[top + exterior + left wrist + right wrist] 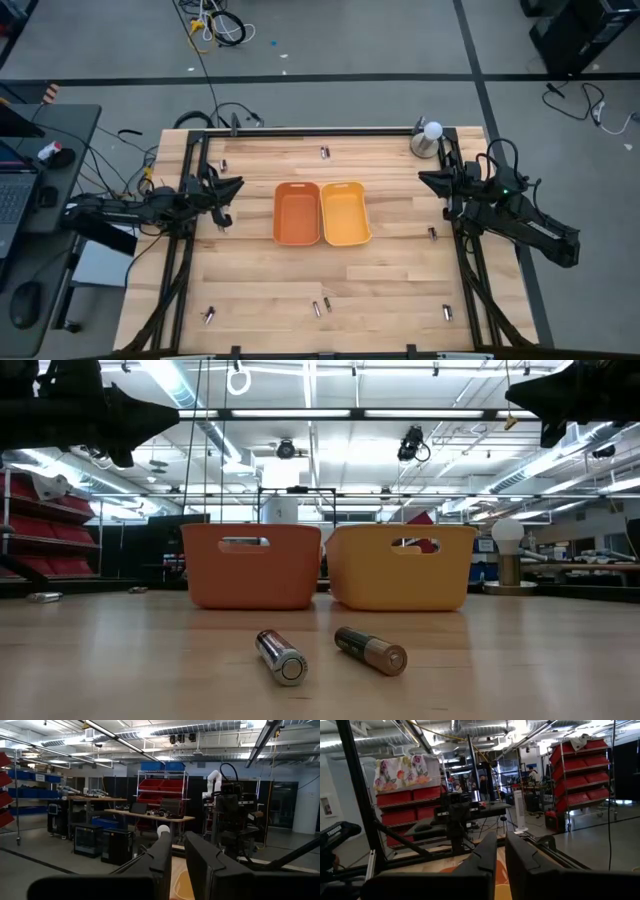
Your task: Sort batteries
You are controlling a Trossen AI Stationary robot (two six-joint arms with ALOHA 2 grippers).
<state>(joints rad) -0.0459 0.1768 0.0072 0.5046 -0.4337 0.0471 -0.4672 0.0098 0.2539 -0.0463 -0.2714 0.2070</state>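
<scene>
Several small batteries lie scattered on the wooden table: two near the front edge, which also show close up in the low view, and others at the front left, front right, right and far side. An orange tray and a yellow tray stand side by side at the table's middle. My left gripper is at the left, raised above the table, pointing level toward the trays, slightly open and empty. My right gripper mirrors it at the right, shut and empty.
A metal cup with a white ball stands at the far right corner. Dark frame rails run along the table's left and right sides. Open wood lies between the trays and the front edge.
</scene>
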